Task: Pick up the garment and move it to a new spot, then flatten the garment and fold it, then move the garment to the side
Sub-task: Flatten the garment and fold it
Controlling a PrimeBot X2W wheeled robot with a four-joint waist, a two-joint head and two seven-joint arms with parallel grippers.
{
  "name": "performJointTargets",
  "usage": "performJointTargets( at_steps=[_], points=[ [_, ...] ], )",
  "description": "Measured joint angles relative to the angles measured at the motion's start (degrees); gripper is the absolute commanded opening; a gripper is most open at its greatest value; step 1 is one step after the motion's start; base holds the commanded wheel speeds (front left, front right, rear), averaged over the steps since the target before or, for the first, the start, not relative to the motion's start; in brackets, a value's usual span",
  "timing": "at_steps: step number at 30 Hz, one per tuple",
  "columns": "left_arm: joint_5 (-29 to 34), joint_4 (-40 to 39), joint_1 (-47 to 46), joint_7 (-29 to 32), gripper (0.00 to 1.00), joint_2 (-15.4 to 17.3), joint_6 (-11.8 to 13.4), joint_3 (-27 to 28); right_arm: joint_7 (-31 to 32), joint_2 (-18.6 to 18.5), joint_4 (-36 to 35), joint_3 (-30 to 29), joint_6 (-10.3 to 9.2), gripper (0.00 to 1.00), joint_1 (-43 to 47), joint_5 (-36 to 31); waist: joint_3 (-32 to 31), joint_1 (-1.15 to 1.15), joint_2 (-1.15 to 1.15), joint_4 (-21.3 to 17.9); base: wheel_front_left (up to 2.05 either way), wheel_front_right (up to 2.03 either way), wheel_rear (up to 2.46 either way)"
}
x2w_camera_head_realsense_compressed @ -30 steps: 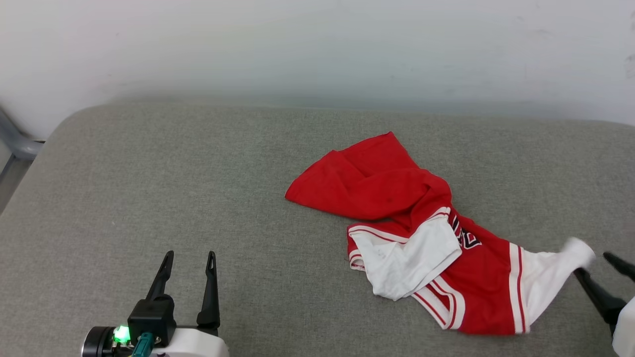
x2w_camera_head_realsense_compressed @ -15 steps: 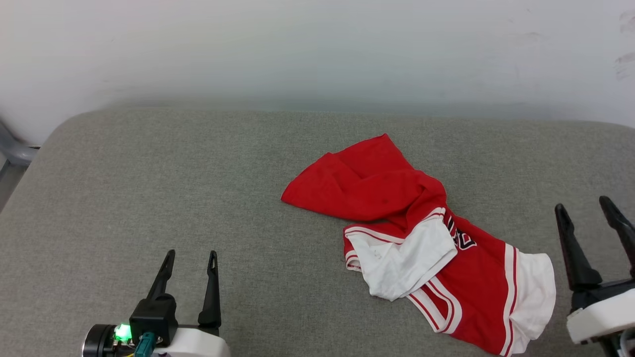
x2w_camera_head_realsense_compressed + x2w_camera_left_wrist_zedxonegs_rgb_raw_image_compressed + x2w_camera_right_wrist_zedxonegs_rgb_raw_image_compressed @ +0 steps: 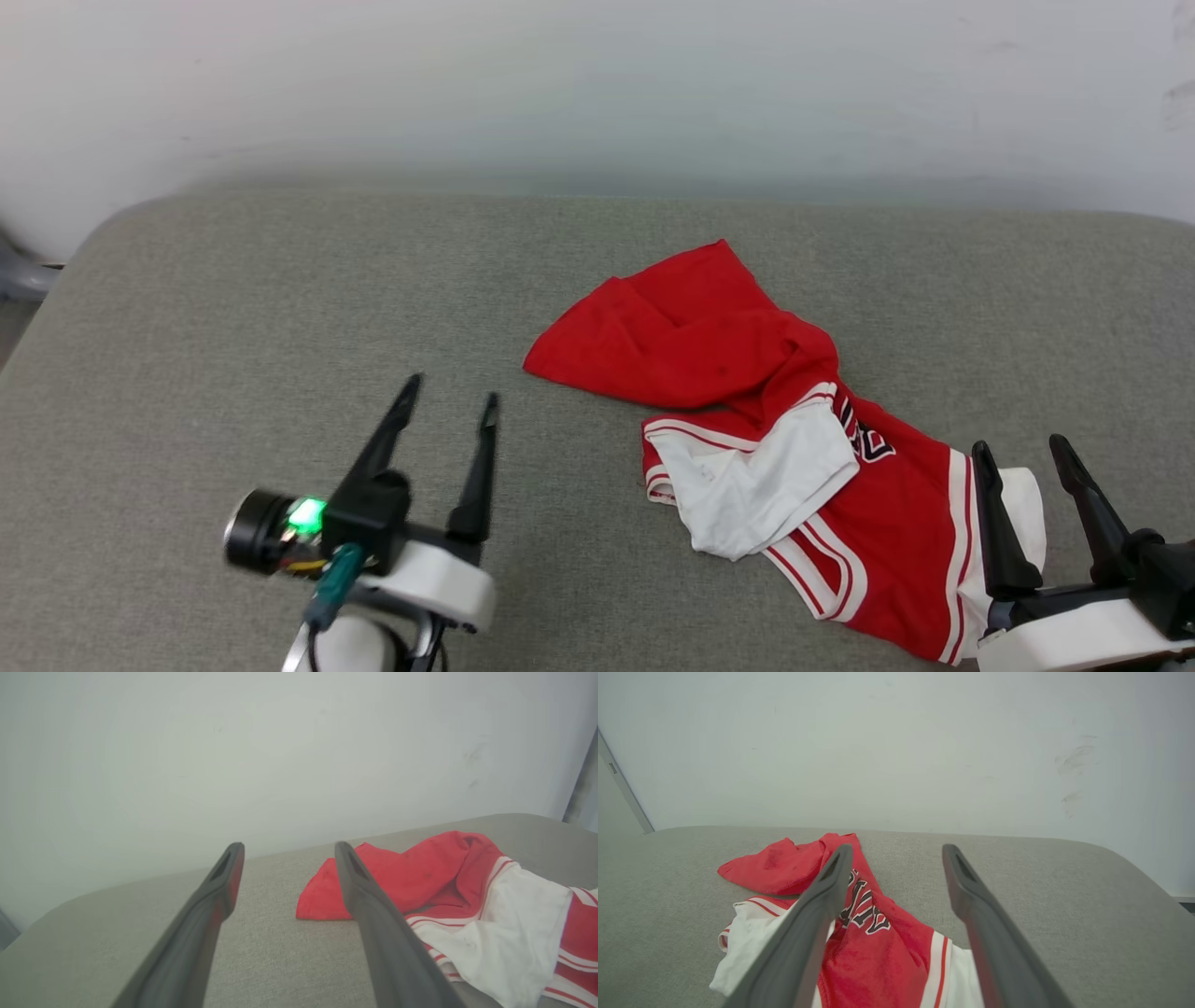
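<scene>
garment (image 3: 738, 373) on cushion (image 3: 233, 308), right of centre; left gripper (image 3: 453, 387) apart to its left, right gripper (image 3: 1018, 442) at its right end; wall (image 3: 597, 84) behind.

Red, white-striped garment (image 3: 728, 345); grey cushion (image 3: 233, 308)

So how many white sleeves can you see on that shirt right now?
2. One sleeve lies folded across the middle of the garment; the other sleeve is at its end by the right gripper.
</scene>
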Motion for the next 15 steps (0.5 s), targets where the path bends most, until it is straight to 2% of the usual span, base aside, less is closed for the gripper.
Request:
performJointTargets(
  at_steps=[3,7,11,15],
  points=[
    [0.0,3.1,-4.5,0.0,1.0,1.2,-2.0,-4.8,-0.8,0.0,1.1,0.2,0.0,1.0,-0.7,-0.5,0.6,0.0,0.0,-0.7,0.0,0.0,0.0],
    [-1.7,8.0,-11.7,3.0,1.0,3.0,-2.8,-13.4,-1.4,0.0,2.2,0.7,0.0,1.0,-1.8,-0.7,1.4,0.0,0.0,-1.8,0.0,0.0,0.0],
    [-8.9,10.0,-19.2,9.8,1.0,5.9,-2.9,-26.6,-2.0,0.1,3.0,0.7,0.0,1.0,-2.8,-1.1,2.4,0.01,0.0,-3.0,0.0,0.0,0.0],
    [-17.5,10.7,-25.8,18.1,1.0,8.5,-2.9,-37.3,-2.6,0.2,3.9,0.8,-0.01,1.0,-3.5,-1.2,3.5,0.0,0.0,-4.2,0.0,0.0,0.0]
  ],
)
